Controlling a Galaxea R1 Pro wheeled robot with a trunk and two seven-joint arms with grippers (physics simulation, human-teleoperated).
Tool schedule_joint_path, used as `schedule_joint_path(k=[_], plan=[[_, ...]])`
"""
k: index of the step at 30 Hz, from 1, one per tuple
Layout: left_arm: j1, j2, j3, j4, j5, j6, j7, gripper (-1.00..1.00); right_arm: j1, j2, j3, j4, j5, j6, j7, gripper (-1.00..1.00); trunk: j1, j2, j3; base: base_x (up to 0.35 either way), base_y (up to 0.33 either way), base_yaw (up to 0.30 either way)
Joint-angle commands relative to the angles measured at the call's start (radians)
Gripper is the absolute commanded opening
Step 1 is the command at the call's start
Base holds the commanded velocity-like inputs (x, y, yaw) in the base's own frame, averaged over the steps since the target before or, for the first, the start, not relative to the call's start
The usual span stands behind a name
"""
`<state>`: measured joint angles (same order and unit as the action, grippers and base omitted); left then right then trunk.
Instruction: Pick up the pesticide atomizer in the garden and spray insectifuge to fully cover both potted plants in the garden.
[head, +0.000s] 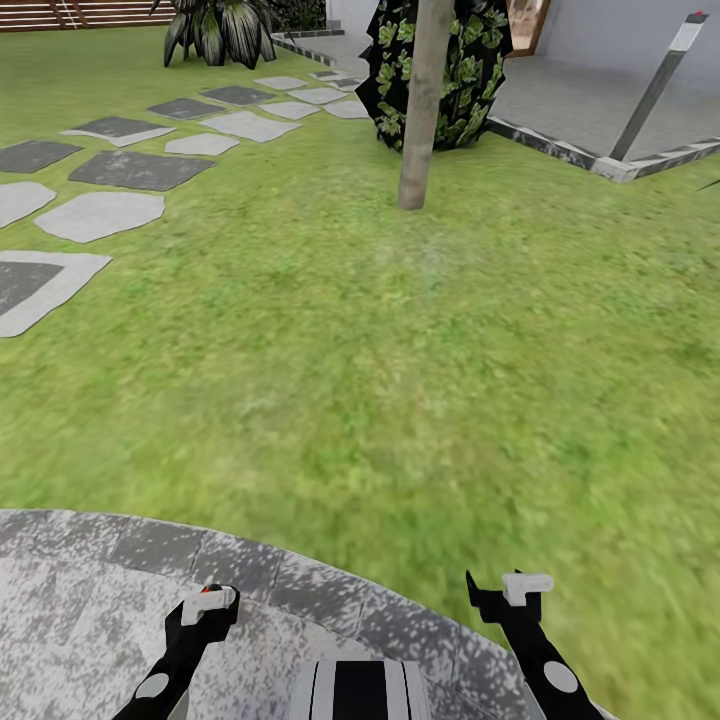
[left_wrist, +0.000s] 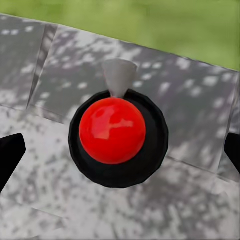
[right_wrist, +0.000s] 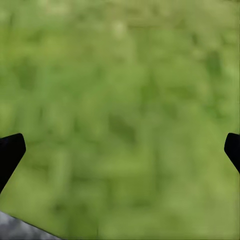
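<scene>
Tree trunk (head: 422, 110) beside stepping stones (head: 135, 170), bollard light (head: 657, 88).

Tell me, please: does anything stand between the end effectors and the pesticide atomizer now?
That cannot be judged: both end effectors, left and right, hang open over the stone patio edge, with lawn and a tree trunk ahead.
</scene>
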<state>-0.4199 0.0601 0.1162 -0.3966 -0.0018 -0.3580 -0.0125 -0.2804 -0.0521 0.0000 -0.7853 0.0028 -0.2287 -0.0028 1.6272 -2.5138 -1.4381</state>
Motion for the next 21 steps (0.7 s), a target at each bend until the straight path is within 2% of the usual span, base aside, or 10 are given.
schedule_joint_path(k=[1,7,8,21], plan=[[0.0,0.0,0.003,0.001,0.0,-0.004,-0.001,1.0,0.0,0.0,0.0,0.0,0.0,-0.003,0.0,1.0,0.0,0.0,-0.001,0.003,0.0,0.0],[0.0,0.001,0.003,0.001,0.0,-0.004,-0.001,1.0,0.0,0.0,0.0,-0.001,0.0,-0.003,0.0,1.0,0.0,0.0,-0.001,0.0,0.0,0.0],[0.0,0.0,0.003,0.001,0.0,-0.004,-0.001,-1.0,0.0,0.0,0.0,-0.001,0.0,-0.003,0.0,1.0,0.0,0.0,-0.001,0.0,0.0,0.0],[0.0,0.003,0.003,0.0,0.003,-0.005,-0.001,-1.0,0.0,0.0,0.0,0.0,0.0,-0.003,0.0,1.0,0.0,0.0,-0.001,0.0,0.0,0.0]])
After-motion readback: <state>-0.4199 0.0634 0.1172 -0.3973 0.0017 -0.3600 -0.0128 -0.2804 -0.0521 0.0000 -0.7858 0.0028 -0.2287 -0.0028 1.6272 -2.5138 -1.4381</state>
